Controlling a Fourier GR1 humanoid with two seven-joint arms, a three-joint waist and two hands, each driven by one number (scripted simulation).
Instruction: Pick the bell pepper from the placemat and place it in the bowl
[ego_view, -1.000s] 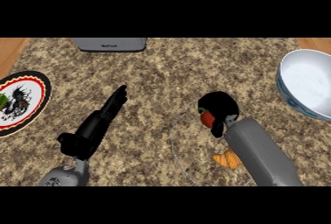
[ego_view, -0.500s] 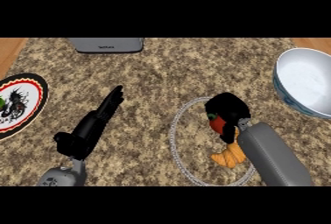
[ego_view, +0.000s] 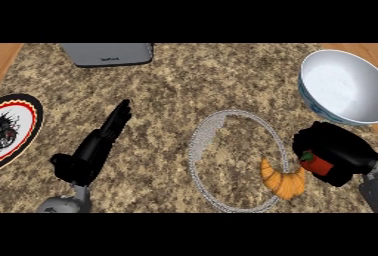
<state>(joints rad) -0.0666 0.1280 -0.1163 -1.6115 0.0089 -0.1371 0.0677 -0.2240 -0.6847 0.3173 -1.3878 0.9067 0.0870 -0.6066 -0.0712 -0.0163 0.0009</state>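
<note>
Single head view, looking steeply down at speckled brown granite surface (ego_view: 184, 95). Fairly near. Forearms enter from lower edge. White ceramic bowl (ego_view: 341, 90) cut by right edge, round patterned plate (ego_view: 11, 129) cut by left edge.

Red bell pepper (ego_view: 316, 163), white bowl (ego_view: 336, 85), speckled counter (ego_view: 207, 85).

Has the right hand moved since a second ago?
Yes. The right hand, curled round the bell pepper, has shifted right, closer to the bowl.
</note>
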